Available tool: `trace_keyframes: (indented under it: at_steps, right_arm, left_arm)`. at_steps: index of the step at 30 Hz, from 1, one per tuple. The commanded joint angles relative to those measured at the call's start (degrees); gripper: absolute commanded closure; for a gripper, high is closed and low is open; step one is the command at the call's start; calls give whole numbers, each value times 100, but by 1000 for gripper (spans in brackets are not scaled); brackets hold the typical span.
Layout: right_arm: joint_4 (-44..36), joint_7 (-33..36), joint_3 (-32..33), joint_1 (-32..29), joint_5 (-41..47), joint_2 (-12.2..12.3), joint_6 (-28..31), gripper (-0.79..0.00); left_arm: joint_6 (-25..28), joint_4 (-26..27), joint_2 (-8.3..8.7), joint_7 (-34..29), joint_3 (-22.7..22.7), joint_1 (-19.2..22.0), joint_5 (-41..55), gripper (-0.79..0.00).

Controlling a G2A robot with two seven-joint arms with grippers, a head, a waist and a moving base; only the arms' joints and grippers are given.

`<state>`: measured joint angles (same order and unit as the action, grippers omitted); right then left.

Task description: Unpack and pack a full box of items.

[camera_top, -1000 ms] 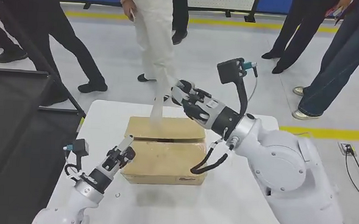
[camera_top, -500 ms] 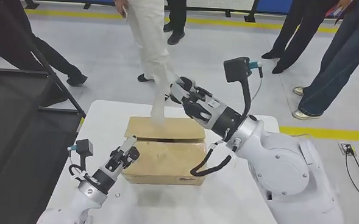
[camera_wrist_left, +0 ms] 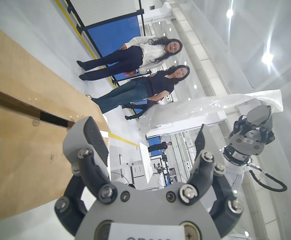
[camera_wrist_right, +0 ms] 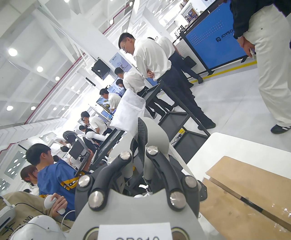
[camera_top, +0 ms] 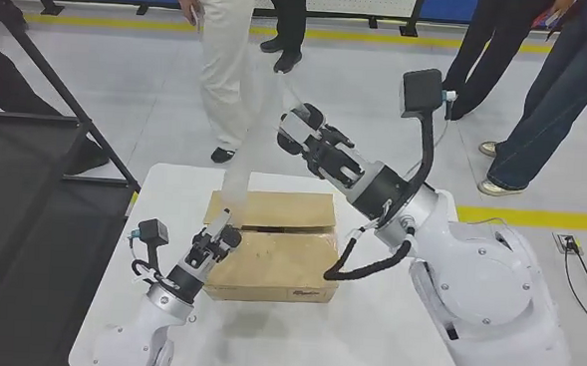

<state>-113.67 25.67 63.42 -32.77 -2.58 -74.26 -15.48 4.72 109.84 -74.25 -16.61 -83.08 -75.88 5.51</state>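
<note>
1. Since a second ago the right gripper point(camera_top: 293, 123) has gone up and further out past the far side of the box point(camera_top: 270, 257), so the clear plastic strip point(camera_wrist_left: 200, 109) it's pulling is stretched out a lot longer. The left gripper point(camera_wrist_left: 146, 128) has slid in closer to the box's left end.
2. Progress-wise, we're barely started imo. The box sits on the white table point(camera_top: 366, 327) with both top flaps point(camera_top: 272, 210) down and meeting at the seam point(camera_top: 271, 228). Nothing is out of it yet, so all the unpacking and the whole repacking are left.
3. The strip looks to me like the sealing tape coming off. It runs from the box's far-left corner up and away beyond the far edge.
4. The right gripper is above and beyond the box's far edge, with its fingers pinched tight on the strip's top end.
5. The left gripper is just beside the box's left end, with its fingers spread wide and nothing between them.
6. Hard to make out:
   - Whatever's inside the box is totally hidden.
   - A little dark gap point(camera_wrist_left: 53, 120) in the seam shows nothing useful.
   - I can't tell if the strip's bottom end is stuck to the cardboard or already loose
</note>
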Motion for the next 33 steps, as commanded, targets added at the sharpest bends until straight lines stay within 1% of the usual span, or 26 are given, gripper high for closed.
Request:
trace_keyframes:
  at_steps: [1, 3, 4, 5, 6, 7, 9, 12, 13, 20, 23, 26, 28, 31, 33]
  right_arm:
    - [8, -17, 12, 13, 60, -10, -32, 0]
    - [20, -41, 28, 26, 91, -18, -66, 0]
    - [30, -55, 34, 29, 102, -23, -81, 0]
    - [38, -71, 37, 31, 108, -27, -84, 0]
    - [54, -91, 45, 29, 121, -31, -95, 0]
    - [69, -116, 56, 28, 120, -34, -109, 0]
    - [102, -167, 73, 20, 131, -42, -133, 0]
    - [179, -170, 106, 19, 147, -48, -163, 0]
    - [202, -176, 118, 17, 159, -50, -168, 0]
    - [364, -94, 204, -9, 271, -59, -176, 0]
    - [468, -8, 275, -30, 277, -50, -289, 0]
    - [595, 104, 438, -117, 304, -24, -432, 0]
    - [698, 331, 582, -200, 347, 8, -649, 0]
    - [842, 838, 828, -296, 406, 75, -1061, 0]
    - [962, 1212, 972, -380, 375, 129, -1370, 0]
  left_arm:
    - [43, -46, -5, -2, 48, 45, 30, -785]
    - [140, -68, -9, -1, 83, 77, 62, -785]
    - [169, -81, -10, 5, 96, 80, 70, -711]
    - [192, -84, -10, -2, 108, 85, 72, -585]
    - [234, -82, -11, 13, 111, 90, 79, -406]
    - [279, -80, -13, 19, 120, 88, 98, -332]
    - [326, -73, -13, 23, 116, 75, 143, -154]
    - [375, -44, -13, 83, 75, 43, 211, -9]
    - [383, -29, -11, 87, 56, 30, 218, 0]
    - [335, 31, 3, 42, -19, 31, 244, 0]
    - [272, 71, 10, 69, -43, 45, 130, 0]
    - [125, 199, 32, 83, -220, -13, 70, 0]
    - [-32, 352, 62, -47, -422, -76, 5, 0]
    - [-344, 600, 129, -500, -787, -183, -100, 0]
    - [-580, 769, 181, -954, -1031, -226, -128, 0]
